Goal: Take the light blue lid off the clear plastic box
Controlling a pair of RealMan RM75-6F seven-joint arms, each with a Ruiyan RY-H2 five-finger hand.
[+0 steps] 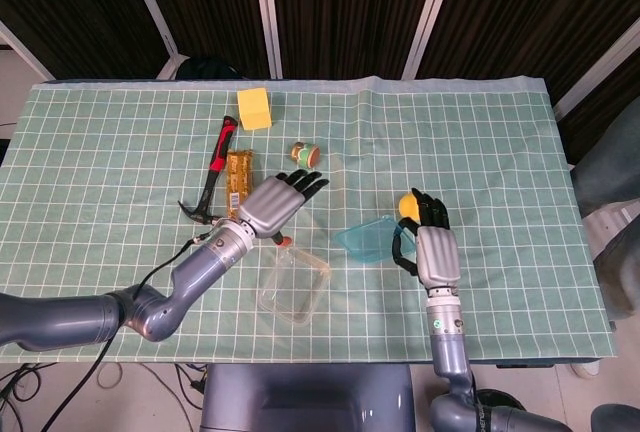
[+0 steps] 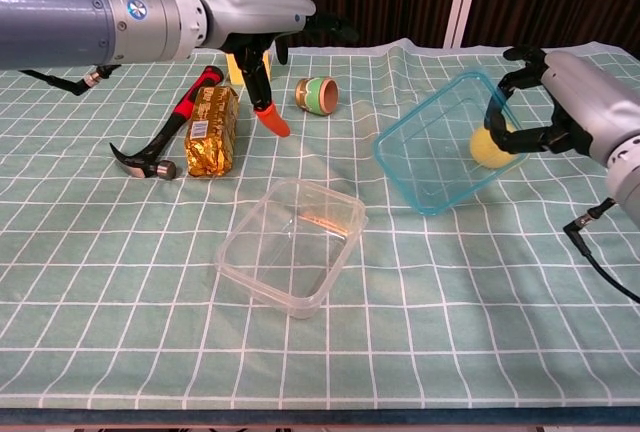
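The clear plastic box [image 1: 293,290] [image 2: 292,244] lies open-side up on the green checked cloth, near the front edge, with no lid on it. My right hand [image 1: 432,247] [image 2: 565,102] grips the light blue lid [image 1: 368,240] [image 2: 440,142] by its right rim. The lid is tilted on edge in the air, to the right of the box and apart from it. My left hand [image 1: 275,202] [image 2: 250,27] hovers behind and left of the box with its fingers spread and nothing in it.
A yellow ball [image 1: 409,204] [image 2: 488,149] lies just behind the lid. A hammer [image 1: 212,182] [image 2: 165,137] and a gold snack bar [image 1: 238,188] [image 2: 212,132] lie at the left. A green and orange roll [image 1: 305,155] [image 2: 320,94] and a yellow block [image 1: 254,108] sit farther back.
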